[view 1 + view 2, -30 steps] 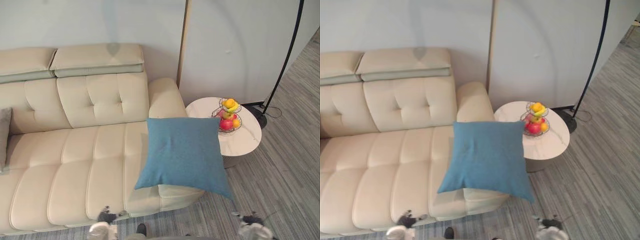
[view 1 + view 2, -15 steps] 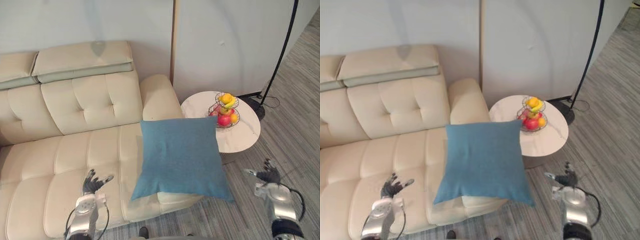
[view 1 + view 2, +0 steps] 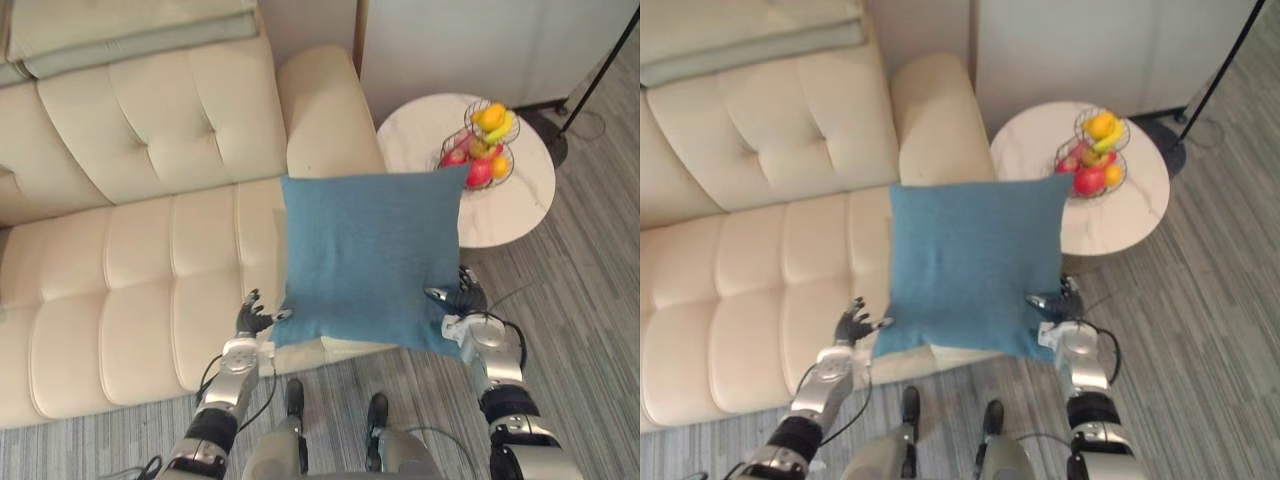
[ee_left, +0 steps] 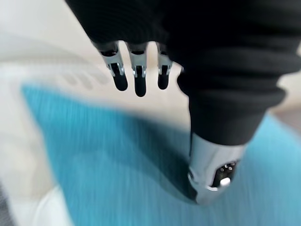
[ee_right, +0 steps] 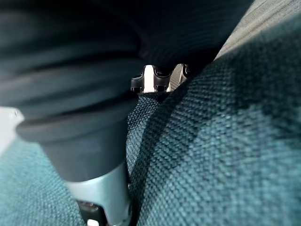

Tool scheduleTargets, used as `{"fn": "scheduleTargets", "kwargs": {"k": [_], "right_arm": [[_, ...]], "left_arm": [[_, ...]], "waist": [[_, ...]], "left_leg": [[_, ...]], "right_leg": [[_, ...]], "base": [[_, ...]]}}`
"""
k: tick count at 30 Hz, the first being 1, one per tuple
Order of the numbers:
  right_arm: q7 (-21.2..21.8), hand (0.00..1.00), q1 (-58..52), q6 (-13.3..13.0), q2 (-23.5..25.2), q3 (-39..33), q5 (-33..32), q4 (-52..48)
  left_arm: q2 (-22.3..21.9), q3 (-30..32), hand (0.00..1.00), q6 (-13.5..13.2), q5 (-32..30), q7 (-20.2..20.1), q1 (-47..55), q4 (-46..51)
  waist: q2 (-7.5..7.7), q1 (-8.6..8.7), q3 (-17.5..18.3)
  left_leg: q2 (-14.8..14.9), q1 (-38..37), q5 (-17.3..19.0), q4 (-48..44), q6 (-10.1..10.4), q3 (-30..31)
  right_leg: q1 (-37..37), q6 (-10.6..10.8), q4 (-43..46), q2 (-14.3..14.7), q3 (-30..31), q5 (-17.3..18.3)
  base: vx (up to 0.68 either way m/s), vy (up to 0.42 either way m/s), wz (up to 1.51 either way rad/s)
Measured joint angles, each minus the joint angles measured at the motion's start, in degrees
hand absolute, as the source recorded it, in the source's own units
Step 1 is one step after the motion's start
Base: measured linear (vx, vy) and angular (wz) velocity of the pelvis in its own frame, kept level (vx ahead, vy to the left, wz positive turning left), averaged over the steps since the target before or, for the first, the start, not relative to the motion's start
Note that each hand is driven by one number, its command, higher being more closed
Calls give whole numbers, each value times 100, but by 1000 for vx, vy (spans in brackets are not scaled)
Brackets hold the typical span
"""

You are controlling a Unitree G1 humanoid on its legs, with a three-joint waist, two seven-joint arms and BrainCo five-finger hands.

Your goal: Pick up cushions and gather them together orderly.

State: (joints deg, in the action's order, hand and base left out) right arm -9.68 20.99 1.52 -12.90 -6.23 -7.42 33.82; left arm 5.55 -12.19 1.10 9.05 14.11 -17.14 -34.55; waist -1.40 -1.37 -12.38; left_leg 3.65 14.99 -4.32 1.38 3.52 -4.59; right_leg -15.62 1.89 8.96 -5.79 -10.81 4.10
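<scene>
A cream tufted sofa (image 3: 130,290) spans the scene from 9 o'clock to the centre. At its front edge the robot's left hand (image 3: 252,318) sits at the 7 o'clock corner of a blue square cushion (image 3: 365,255). The hand is released, its fingers (image 4: 139,80) straight and spread, clasping nothing, with the thumb just over the blue cloth. The cushion lies flat across the sofa's armrest, and its near edge hangs over the sofa front above the grey striped floor (image 3: 590,300). The right hand (image 3: 465,300) is pressed against the cushion's 5 o'clock corner, where the cloth crowds close around it; whether it grasps the cushion cannot be told. At 2 o'clock from the cushion stands a round white desk (image 3: 420,140), just beside the sofa arm. It carries a wire fruit basket (image 3: 482,145) of red and yellow fruit.
</scene>
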Motion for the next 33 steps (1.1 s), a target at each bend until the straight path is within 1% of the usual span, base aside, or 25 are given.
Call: {"fn": "scheduleTargets", "kwargs": {"k": [1,2,3,5,6,9,10,12,14,17,19,22,24,26,27,29,31,32,33], "right_arm": [[-48,100,12,3,71,5,-6,-151],[-87,100,45,4,118,49,-10,-293],[-138,100,39,-1,140,102,-33,-408],[-251,100,46,-7,159,243,-166,-642],[-307,100,44,-16,167,297,-199,-750],[-455,100,34,-79,152,375,-345,-972],[-493,100,21,-78,150,398,-414,-1014],[-508,100,-12,-88,149,443,-468,-1095],[-508,100,-161,-95,151,493,-575,-1272],[-507,100,-543,-103,154,664,-671,-1559],[-497,100,-920,-98,162,705,-676,-1851],[-398,100,-1445,-96,173,710,-668,-2375],[-355,100,-1759,-97,179,710,-618,-2710],[-194,100,-2232,-98,294,708,-613,-3073],[-153,100,-2389,-99,385,708,-610,-3179],[26,100,-2741,-113,636,744,-616,-3451],[107,100,-2924,-167,697,881,-632,-3597],[173,100,-2987,-172,739,894,-665,-3669],[252,100,-3103,-204,809,911,-755,-3796]], "left_arm": [[-70,-87,0,10,0,67,-162,0],[-82,-136,100,40,0,116,-311,1],[-82,-149,100,60,4,167,-389,1],[-77,-164,100,68,13,256,-560,8],[-72,-168,100,67,37,334,-619,29],[-16,-168,100,66,247,488,-683,251],[6,-168,100,65,321,525,-688,340],[33,-168,100,63,446,594,-688,543],[44,-168,100,59,463,599,-684,739],[55,-203,100,53,466,601,-527,1153],[56,-244,100,35,476,598,-242,1533],[60,-346,100,-55,719,557,338,2053],[61,-364,100,-61,866,425,807,2346],[36,-358,100,-62,910,261,1486,2684],[36,-343,100,-61,919,199,1716,2788],[36,-240,100,-62,1092,103,2302,3134],[37,-106,100,-65,1140,45,2649,3452],[37,-57,100,-66,1140,20,2744,3574],[33,4,100,-69,1144,-19,2863,3750]], "waist": [[-12,-26,-12],[-19,-51,-22],[-26,-53,-34],[-39,-60,-168],[-25,-85,-194],[-25,-74,-202],[-24,-74,-202],[-23,-70,-202],[-24,-124,-201],[-23,-122,-201],[-27,-122,-198],[-49,-123,-149],[-55,-109,-121],[-54,-74,130],[-50,-72,199],[-28,-89,429],[-31,-104,618],[-34,-122,645],[-37,-179,651]], "left_leg": [[8,120,-2,-76,3,-42],[25,209,-40,-80,22,-124],[31,270,-66,-82,31,-134],[66,306,-92,-78,51,-181],[94,329,-84,-60,52,-287],[211,405,-36,-59,72,-759],[223,383,-114,-61,44,-816],[210,327,-132,-58,60,-849],[202,251,-149,-57,74,-908],[181,16,-148,-37,75,-917],[155,-235,-137,0,90,-931],[135,-576,-136,198,92,-902],[133,-718,-136,245,92,-857],[122,-839,-136,348,92,-721],[117,-929,-136,377,91,-703],[87,-1124,-135,408,91,-654],[75,-1137,-134,408,90,-599],[73,-1169,-134,408,89,-582],[73,-1266,-130,411,89,-580]], "right_leg": [[-170,-20,140,-14,28,19],[-354,-50,275,-16,81,43],[-448,-71,351,-20,98,58],[-575,-101,526,-21,107,108],[-685,-107,646,-24,131,137],[-867,-121,812,-36,160,153],[-866,-116,852,-41,165,162],[-844,-111,895,-61,186,189],[-786,-95,897,-68,220,205],[-528,-61,885,-100,185,273],[-272,-49,869,-124,170,338],[3,-27,849,-127,122,427],[204,-22,730,-117,61,428],[432,-18,552,-106,-73,425],[557,-17,485,-102,-105,424],[835,1,323,-105,-130,415],[911,27,241,-104,-157,398],[974,37,210,-103,-166,390],[1100,55,146,-97,-172,371]], "base": [[-117,-14,-19],[-122,-24,-19],[-122,-36,-15],[-110,-41,-6],[-116,-44,-7],[-80,-29,-4],[0,0,0],[16,3,-3],[58,4,-7],[76,4,5],[84,4,5],[73,1,6],[55,-3,14],[77,-4,24],[96,-1,19],[84,3,12],[42,6,12],[25,7,9],[7,5,6]]}}
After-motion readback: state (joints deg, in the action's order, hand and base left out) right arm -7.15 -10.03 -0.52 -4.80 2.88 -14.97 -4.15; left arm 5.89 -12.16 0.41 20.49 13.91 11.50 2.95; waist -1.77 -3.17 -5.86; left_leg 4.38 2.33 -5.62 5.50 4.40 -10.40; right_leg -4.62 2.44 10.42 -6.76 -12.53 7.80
